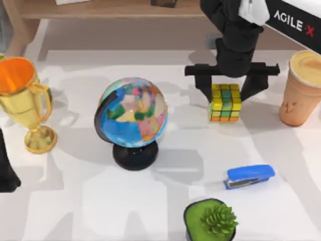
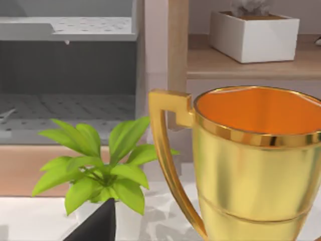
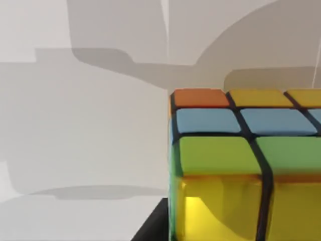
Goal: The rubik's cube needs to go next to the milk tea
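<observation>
The right hand [image 1: 225, 89] is above the back part of the counter [image 1: 100, 206], right of the middle, and it hangs over the cube [image 1: 225, 102]. Its two fingers are closed on the cube, one on each side of it, and they hold it, so the hand is clenched. The cube is held just above the counter between the globe [image 1: 133, 113] and the milk tea [image 1: 302, 89]. It is nearer to the milk tea, but the two are apart, with free counter between them. In the right wrist view the cube [image 3: 241, 165] is very close, with orange, yellow, blue and green squares and dark lines.

The milk tea stands upright at the right edge of the counter. In front of the cube, toward the near edge, lies a blue stapler [image 1: 249, 176], and next to it, more to the left, is a small green plant [image 1: 210, 220]. A gold trophy [image 1: 22, 100] stands at the left side.

The left arm is parked at the left edge of the counter. I cannot tell if its hand is released or clenched. Its wrist view shows the trophy [image 2: 251, 165] close up and a leafy plant [image 2: 95, 170] beside it.
</observation>
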Tool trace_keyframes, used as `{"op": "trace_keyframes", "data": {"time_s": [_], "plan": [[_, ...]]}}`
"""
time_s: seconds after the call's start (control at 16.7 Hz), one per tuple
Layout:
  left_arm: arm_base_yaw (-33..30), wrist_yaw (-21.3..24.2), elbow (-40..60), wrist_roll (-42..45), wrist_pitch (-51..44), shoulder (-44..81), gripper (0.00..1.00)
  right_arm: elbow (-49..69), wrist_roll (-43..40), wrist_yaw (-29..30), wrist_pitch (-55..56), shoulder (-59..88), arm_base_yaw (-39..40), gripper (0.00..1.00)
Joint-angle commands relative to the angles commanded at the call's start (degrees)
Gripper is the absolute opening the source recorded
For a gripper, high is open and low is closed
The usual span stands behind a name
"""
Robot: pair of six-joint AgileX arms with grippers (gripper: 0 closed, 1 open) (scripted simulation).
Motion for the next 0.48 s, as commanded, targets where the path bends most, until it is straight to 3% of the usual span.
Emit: {"op": "trace_keyframes", "data": {"time_s": [0.36,0.48], "plan": [[0.0,0.0,0.0,0.0,0.0,0.0,1.00,0.0,0.0,0.0,0.0,0.0,0.0,0.98],[0.0,0.0,0.0,0.0,0.0,0.0,1.00,0.0,0.0,0.0,0.0,0.0,0.0,1.00]]}}
